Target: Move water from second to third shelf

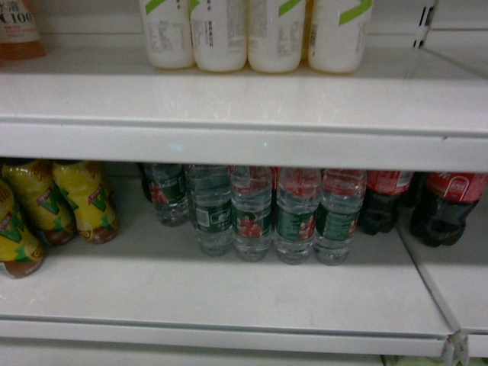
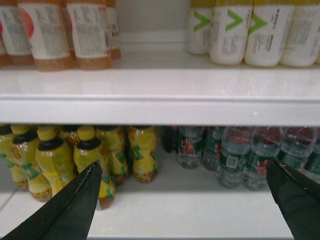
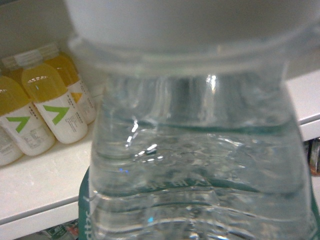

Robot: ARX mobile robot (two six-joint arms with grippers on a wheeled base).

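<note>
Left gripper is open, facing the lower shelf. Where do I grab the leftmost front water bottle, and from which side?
Probably take the leftmost front water bottle around its green label band, left gripper coming level from the front. It stands upright with its cap hidden behind the upper shelf, ruling out a top grasp. Its left side is free; the neighbouring bottle crowds its right.

White bottles with green chevrons (image 1: 249, 34) stand in a row on the upper shelf (image 1: 244, 103), beside an orange drink bottle (image 1: 19, 30) at the far left. Below, yellow-wrapped bottles (image 1: 57, 202) crowd the left of the lower shelf (image 1: 229, 293), and dark cola bottles with red labels (image 1: 446, 202) stand at the right.
</note>
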